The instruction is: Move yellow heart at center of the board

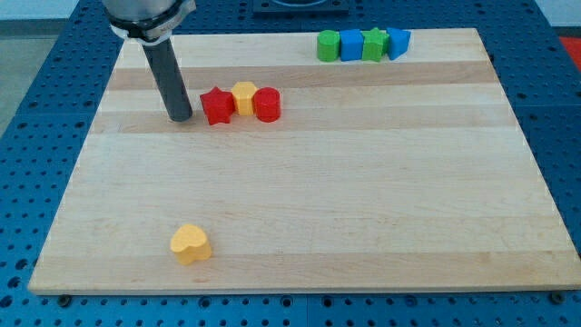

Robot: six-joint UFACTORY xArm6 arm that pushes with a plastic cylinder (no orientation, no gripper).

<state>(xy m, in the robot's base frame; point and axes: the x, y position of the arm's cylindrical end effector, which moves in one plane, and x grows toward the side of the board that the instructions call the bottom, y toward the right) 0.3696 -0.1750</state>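
The yellow heart lies near the view's bottom left of the wooden board. My tip rests on the board in the upper left, far above the heart and just left of a red star. The rod rises from the tip toward the view's top left.
A yellow block and a red cylinder sit in a row right of the red star. At the view's top right stand a green block, a blue block, a green star and a blue block.
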